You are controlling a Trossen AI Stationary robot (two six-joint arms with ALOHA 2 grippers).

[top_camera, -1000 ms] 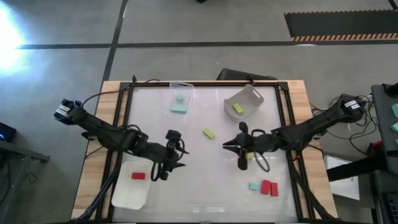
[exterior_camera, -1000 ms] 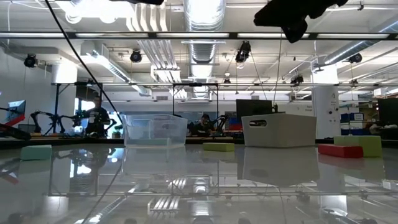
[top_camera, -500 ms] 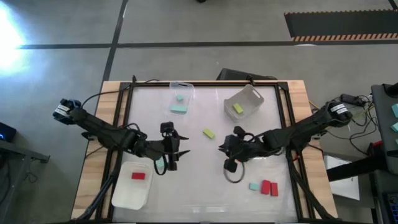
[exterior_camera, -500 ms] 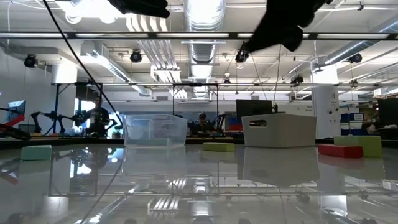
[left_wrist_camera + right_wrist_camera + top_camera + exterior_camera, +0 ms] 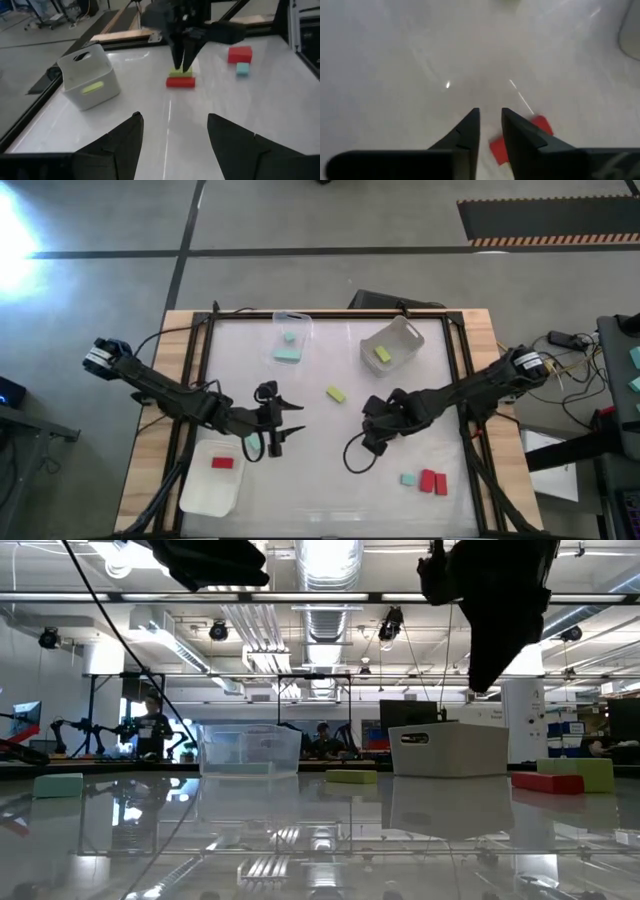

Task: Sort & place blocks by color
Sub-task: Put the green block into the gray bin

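From above, shows a glossy white table [image 5: 330, 470] with two dark arms reaching toward its middle. Places the left gripper [image 5: 290, 418] above bare table beside a shallow white plastic tray [image 5: 200, 492] that holds one red block [image 5: 222, 463]; its claw is spread wide with nothing in it, as confirmed by the left wrist view, with a broad gap between its fingers [image 5: 120, 145].

Places the right gripper [image 5: 375, 435] right of centre and hides whatever lies under it. Only from the left wrist view, reveals that gripper [image 5: 181, 67] pointing straight down over a small red rectangular block [image 5: 180, 82], with a yellow-green block [image 5: 180, 73] touching it behind. From the right wrist view, shows its fingers [image 5: 469, 131] parted by a narrow slit, clamping nothing, with the red block just beyond the tips.

Elsewhere from above:
- Two mint-teal blocks [image 5: 288, 356] in a clear tray [image 5: 300, 320].
- A yellow-green block in a white handled bin [image 5: 400, 332].
- A loose yellow-green block [image 5: 336, 394] between the two grippers.
- A teal block [image 5: 408, 479] just beside two red blocks [image 5: 433, 481], near the table's front edge.
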